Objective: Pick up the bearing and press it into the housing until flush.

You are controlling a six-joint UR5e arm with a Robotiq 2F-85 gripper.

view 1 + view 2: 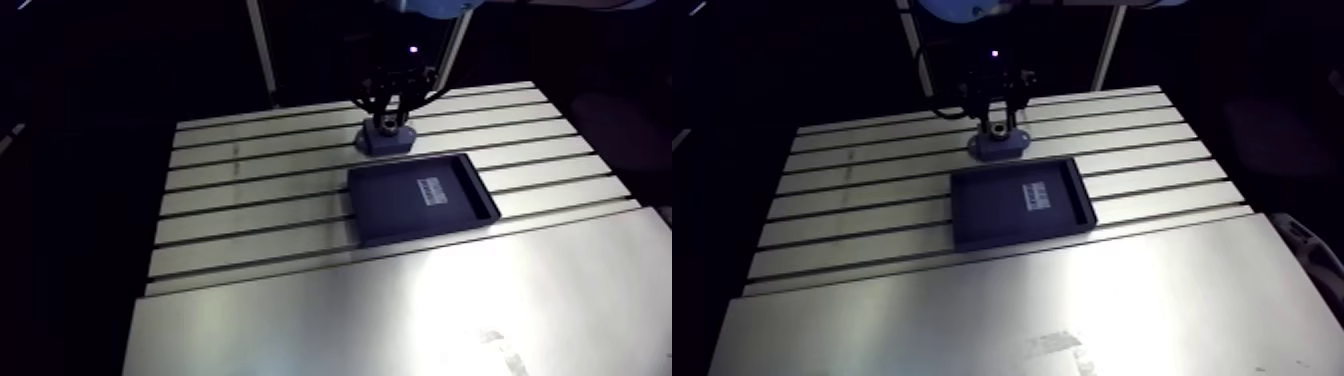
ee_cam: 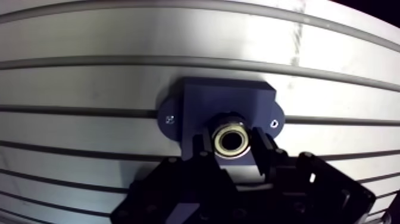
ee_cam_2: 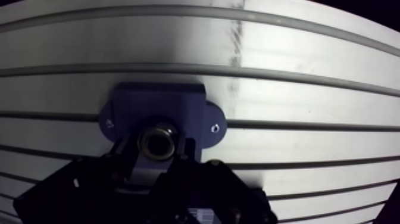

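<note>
The dark blue housing is bolted flat to the slotted table, with an ear and screw on each side. A silver ring bearing sits right over the housing's bore, and my gripper is shut on it, one finger on either side of the ring. How deep the bearing sits in the bore is hidden by the fingers. In the arm view the gripper stands straight down on the housing at the far middle of the table.
A dark blue shallow tray with a white label lies just in front of the housing. The slotted aluminium table runs left and right of both. A smooth metal plate covers the near part.
</note>
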